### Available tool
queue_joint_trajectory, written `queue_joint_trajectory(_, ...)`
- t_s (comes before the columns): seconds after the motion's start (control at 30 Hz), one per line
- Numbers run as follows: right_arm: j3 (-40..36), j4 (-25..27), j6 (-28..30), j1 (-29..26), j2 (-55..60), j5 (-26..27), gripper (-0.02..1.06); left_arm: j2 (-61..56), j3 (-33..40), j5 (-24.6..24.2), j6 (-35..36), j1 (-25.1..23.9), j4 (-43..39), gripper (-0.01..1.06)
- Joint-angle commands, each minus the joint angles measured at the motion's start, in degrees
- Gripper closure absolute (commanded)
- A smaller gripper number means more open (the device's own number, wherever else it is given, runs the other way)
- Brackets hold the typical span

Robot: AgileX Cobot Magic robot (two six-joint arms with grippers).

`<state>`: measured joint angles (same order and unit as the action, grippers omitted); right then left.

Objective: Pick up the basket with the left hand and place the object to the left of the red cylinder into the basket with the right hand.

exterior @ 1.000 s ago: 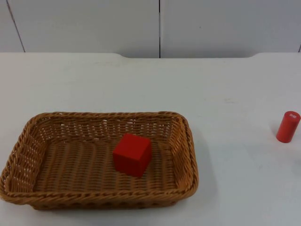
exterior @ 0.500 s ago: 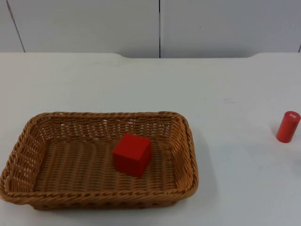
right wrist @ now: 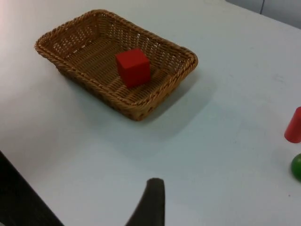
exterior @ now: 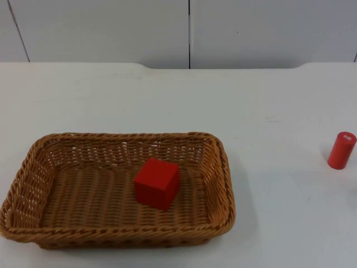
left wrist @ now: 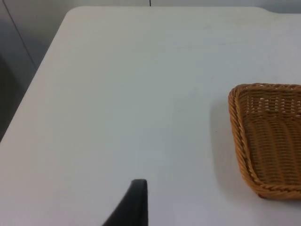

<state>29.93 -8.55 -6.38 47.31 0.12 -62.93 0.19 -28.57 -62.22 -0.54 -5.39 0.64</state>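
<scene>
Left gripper (left wrist: 136, 207) above bare table (exterior: 268, 100) left of basket (exterior: 223, 184), touching nothing; finger spacing cannot be told. Right gripper (right wrist: 150, 205) above table, well apart from basket; spacing likewise unclear. Red cube (exterior: 157, 183) inside basket, right of centre. Red cylinder (exterior: 341, 150) upright near right edge, green object (right wrist: 297, 166) just beside. Wide open tabletop between basket and cylinder.

A red cube (exterior: 157, 183) sits inside the brown wicker basket (exterior: 33, 162); the upright red cylinder (exterior: 341, 150) stands well apart.
</scene>
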Motion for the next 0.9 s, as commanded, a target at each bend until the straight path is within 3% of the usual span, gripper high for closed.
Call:
queue_joint_trajectory(0.0,-0.29,-0.06,-0.06,-0.08,-0.12,0.95,0.27,-0.19,0.28,0.63,-0.07,0.30,-0.14,0.00)
queue_joint_trajectory(0.1,-0.29,0.04,0.46,-0.08,-0.12,0.95,0.27,-0.19,0.28,0.63,-0.07,0.30,-0.14,0.00)
queue_joint_trajectory(0.27,-0.39,5.81,7.52,-0.08,-0.12,1.18,0.23,-0.19,0.28,0.63,-0.07,0.30,-0.14,0.00)
queue_joint_trajectory(0.5,-0.39,5.70,7.23,-0.08,-0.12,1.18,-0.01,-0.19,0.28,0.63,-0.07,0.30,-0.14,0.00)
queue_joint_trajectory(0.87,-0.39,5.80,2.31,-0.08,-0.12,1.18,-0.01,-0.19,0.28,0.63,-0.28,0.30,-0.14,0.00)
